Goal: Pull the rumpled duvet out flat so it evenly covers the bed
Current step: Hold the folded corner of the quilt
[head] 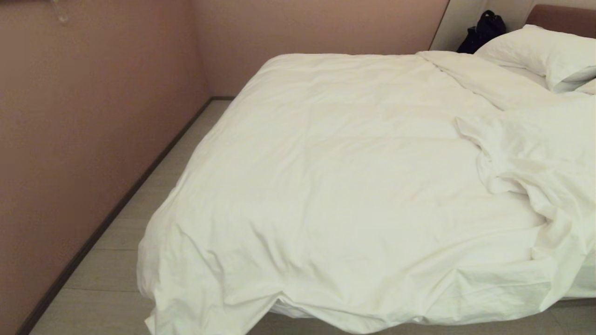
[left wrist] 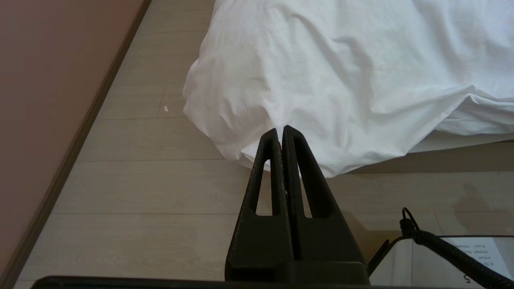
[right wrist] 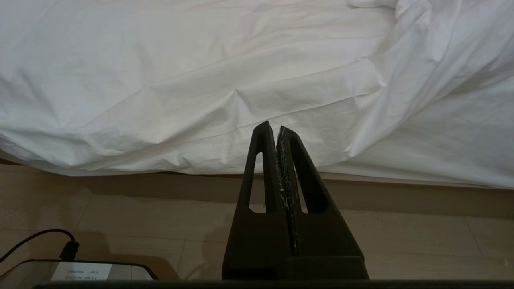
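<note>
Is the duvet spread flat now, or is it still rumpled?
Still rumpled: the duvet lies mostly flat, but is bunched in thick folds on the right side near the pillow.

Illumination was soft, even and warm-tinted in the head view. The duvet rendered bright, with shallow shadows in its creases. A diffuse shadow lay on the floor under the bed's near edge. Focus was acceptable throughout.

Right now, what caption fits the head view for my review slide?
Rumpled white duvet bunched toward the pillow side of the bed, hanging over the near edge; no arms in view.
</note>
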{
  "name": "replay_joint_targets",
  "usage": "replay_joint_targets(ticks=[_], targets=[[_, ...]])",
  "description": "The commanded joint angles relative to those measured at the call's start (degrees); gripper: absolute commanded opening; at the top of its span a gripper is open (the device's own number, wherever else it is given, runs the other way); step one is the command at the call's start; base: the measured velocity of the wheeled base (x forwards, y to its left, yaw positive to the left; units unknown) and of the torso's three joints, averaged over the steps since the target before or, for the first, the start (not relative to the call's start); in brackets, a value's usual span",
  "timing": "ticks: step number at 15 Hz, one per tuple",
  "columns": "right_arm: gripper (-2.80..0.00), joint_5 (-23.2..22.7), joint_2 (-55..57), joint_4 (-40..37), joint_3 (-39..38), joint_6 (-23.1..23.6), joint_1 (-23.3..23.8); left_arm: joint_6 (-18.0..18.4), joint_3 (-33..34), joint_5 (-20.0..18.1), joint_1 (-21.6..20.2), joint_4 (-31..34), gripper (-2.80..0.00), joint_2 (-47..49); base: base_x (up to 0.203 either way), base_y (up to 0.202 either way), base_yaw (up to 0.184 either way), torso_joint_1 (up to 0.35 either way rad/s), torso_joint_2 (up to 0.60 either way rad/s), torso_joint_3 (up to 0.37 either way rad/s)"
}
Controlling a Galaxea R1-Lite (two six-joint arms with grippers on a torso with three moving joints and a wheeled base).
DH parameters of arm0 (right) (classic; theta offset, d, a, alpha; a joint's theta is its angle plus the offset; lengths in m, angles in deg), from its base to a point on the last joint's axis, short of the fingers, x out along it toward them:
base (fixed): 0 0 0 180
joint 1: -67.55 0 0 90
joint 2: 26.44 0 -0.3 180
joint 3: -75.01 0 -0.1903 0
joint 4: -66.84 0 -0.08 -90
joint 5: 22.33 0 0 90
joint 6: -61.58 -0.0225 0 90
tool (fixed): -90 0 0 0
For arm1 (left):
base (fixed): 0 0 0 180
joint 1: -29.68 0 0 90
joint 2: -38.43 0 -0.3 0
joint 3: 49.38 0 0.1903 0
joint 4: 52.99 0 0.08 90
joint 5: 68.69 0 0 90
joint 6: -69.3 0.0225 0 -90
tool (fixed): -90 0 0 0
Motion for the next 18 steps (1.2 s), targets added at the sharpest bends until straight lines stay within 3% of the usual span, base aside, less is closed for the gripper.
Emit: replay_joint_targets(ticks=[1,8,18], targets=[[-2.80,0.0,0.1,0.0,0.0,0.0,-0.1,0.0,-0.1,0.1,0.0,0.1,-2.80,0.0,0.000,0.000,0.000,0.000,0.00,0.000],[-2.80,0.0,0.1,0.0,0.0,0.0,-0.1,-0.2,-0.1,0.3,0.0,0.0,-2.80,0.1,0.000,-0.009,-0.001,0.000,0.00,-0.001],[-2.80,0.0,0.1,0.0,0.0,0.0,0.0,-0.3,0.0,0.3,0.0,0.0,-2.80,0.0,0.000,-0.186,-0.001,0.001,0.00,0.002]])
